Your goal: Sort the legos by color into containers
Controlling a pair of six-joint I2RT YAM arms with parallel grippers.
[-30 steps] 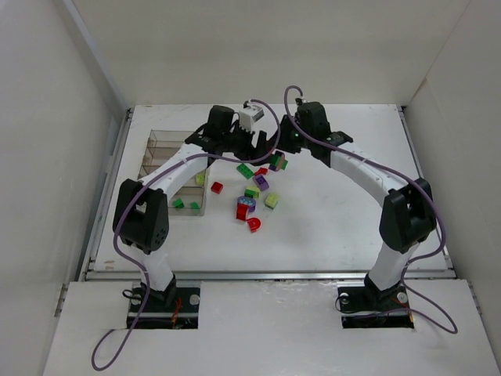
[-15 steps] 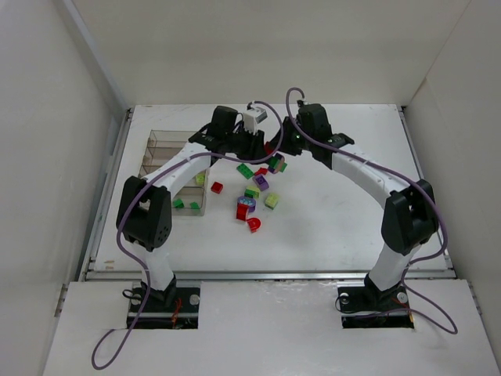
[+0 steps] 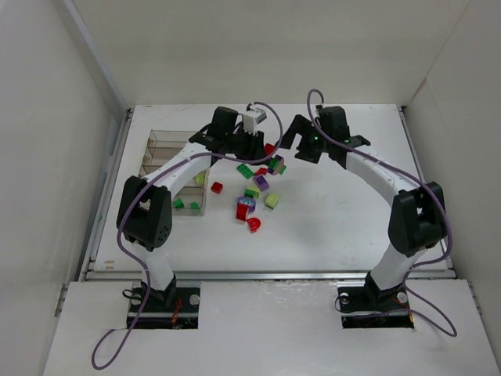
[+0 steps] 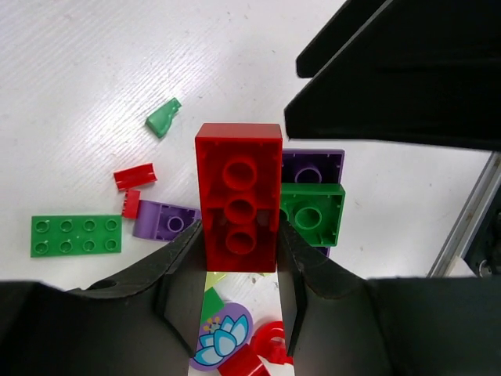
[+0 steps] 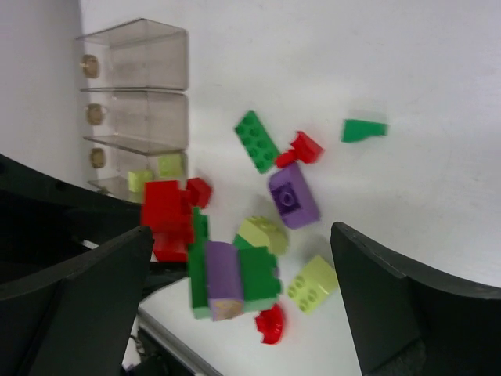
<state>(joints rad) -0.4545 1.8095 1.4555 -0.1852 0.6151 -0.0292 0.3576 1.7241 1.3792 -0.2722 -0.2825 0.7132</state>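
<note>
My left gripper is shut on a red brick, held above the pile of legos. My right gripper stands wide open just right of it, holding nothing. Under its spread fingers a blurred dark green and purple cluster shows. Loose legos lie around: a green plate, a purple brick, a yellow-green brick. The clear container stands at the left with yellow-green pieces in one row.
More legos lie mid-table in the top view: a red brick, a purple and blue piece, a red curved piece. Green pieces sit in the container's nearest row. White walls enclose the table on three sides.
My left gripper shut on the red brick. My right gripper then opened wide and drew back to the right, leaving the green and purple cluster below.
</note>
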